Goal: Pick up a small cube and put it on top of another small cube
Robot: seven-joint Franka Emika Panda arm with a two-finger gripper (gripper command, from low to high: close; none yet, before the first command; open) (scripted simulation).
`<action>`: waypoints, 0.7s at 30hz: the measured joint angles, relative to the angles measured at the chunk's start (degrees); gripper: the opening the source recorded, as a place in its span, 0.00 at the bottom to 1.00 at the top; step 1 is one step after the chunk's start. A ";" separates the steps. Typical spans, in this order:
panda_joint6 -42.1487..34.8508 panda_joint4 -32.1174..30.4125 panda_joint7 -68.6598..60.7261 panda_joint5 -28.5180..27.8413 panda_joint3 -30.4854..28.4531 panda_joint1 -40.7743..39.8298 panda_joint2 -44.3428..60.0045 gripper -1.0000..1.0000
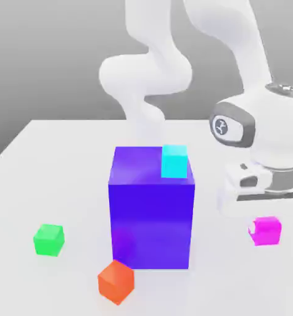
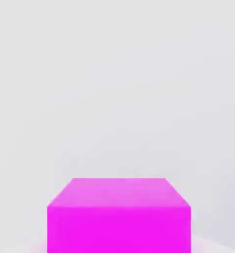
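**One small cube in the grip, its partner across the tabletop**

One magenta cube (image 1: 266, 230) hangs just under the gripper (image 1: 259, 213) near the tabletop's edge at the exterior view's right. The jaws are pressed in on it, pinching its sides, and in the hand view its top face sits square and close below the camera. That hold makes sense for a lift: the cube has to travel, and the green cube (image 1: 49, 239) it belongs on rests well apart, towards the opposite edge.

Between the two stands the big blue-purple cube (image 1: 152, 207), with a cyan cube (image 1: 174, 161) on a near corner of its top. An orange-red cube (image 1: 116, 281) lies just in front of it, near the front edge. I judge the carry must rise over or skirt this block.

The tabletop (image 1: 56, 160) is plain, pale and matt. Behind it the room is a bare grey backdrop.
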 joint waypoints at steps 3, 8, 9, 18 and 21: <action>-1.03 1.34 -1.09 0.23 -4.56 -4.68 -0.33 0.00; -2.63 -1.66 0.06 1.98 -11.98 -12.77 -4.13 0.00; -2.98 -2.41 0.38 2.39 -13.55 -15.50 -5.03 0.00; -3.96 -11.81 4.21 9.70 -22.25 -35.94 -11.97 0.00; 1.50 -11.88 3.46 11.21 -22.13 -35.82 -6.43 0.00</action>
